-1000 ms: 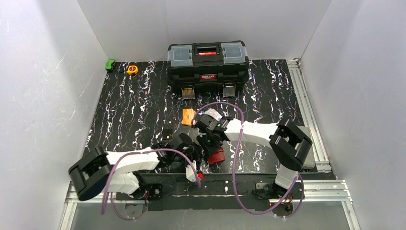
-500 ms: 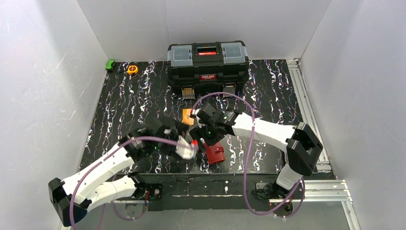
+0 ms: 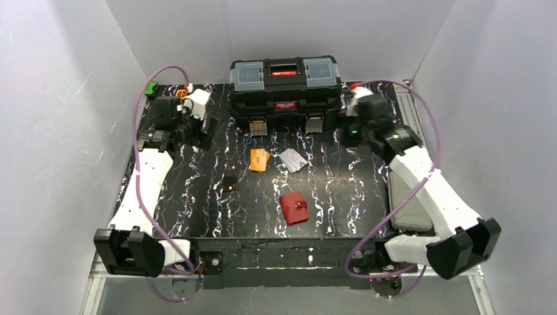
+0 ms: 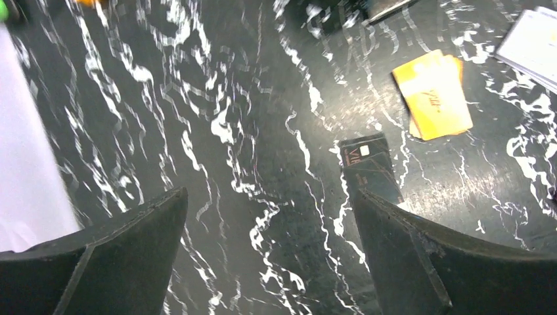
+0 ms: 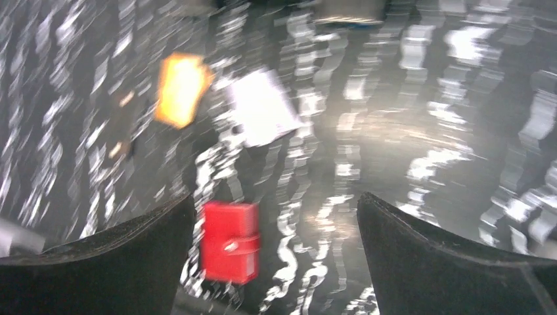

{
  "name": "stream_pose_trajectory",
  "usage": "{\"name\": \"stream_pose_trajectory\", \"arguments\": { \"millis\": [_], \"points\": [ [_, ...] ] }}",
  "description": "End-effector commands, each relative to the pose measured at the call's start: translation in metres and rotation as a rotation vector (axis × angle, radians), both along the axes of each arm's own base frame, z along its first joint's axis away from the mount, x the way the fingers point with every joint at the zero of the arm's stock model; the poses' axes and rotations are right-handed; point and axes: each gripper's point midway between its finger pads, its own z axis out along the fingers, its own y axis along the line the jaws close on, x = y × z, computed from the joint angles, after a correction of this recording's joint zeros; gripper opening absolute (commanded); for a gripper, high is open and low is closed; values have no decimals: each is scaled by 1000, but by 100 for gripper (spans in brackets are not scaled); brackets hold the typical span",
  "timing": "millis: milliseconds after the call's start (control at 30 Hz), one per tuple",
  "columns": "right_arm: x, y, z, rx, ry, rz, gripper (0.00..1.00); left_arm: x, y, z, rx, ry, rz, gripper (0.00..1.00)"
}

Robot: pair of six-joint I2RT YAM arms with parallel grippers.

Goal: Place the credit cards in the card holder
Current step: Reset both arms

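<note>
Both arms reach to the top view's upper corners; holder and cards lie loose mid-table.

On the black marbled table (image 3: 177,170), a black toolbox (image 3: 285,85) sits upper centre. The left gripper (image 4: 268,193) and right gripper (image 5: 274,197) are both spread wide, grasping nothing. The red card holder (image 3: 293,208) lies folded at lower centre, with orange credit cards (image 3: 259,159) and whitish cards (image 3: 293,159) side by side above it, and a dark card (image 3: 230,183) at its upper left.

I note the card holder (image 3: 293,208), red, closed, lying flat; orange credit cards (image 3: 259,159) and whitish credit cards (image 3: 293,159) lie fanned beyond it.
</note>
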Motion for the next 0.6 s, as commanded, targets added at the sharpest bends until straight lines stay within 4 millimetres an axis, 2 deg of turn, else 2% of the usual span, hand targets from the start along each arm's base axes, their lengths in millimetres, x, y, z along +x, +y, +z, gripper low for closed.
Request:
{"name": "stream_pose_trajectory", "arguments": {
  "millis": [0,33,67,167,200,267,433,567],
  "points": [
    [44,-117,-16,-37,-55,-450,98,11,13,-26,-226,38,165,98],
    [52,-142,-20,-52,-81,-523,98,15,24,-36,-240,32,202,98],
    [57,-159,-30,-93,-120,-553,98,16,27,-48,-253,36,214,98],
    [71,-203,-61,-269,-236,-648,98,22,24,-81,-291,49,213,98],
    [72,-209,-70,-280,-227,-674,98,19,20,-97,-310,69,207,98],
    [75,-223,-81,-296,-218,-757,98,23,18,-114,-347,53,229,98],
    [81,-259,-86,-292,-327,-918,98,33,13,-143,-410,-54,222,98],
    [81,-275,-93,-244,-421,-974,98,34,11,-163,-406,-115,183,98]
  ]
}}
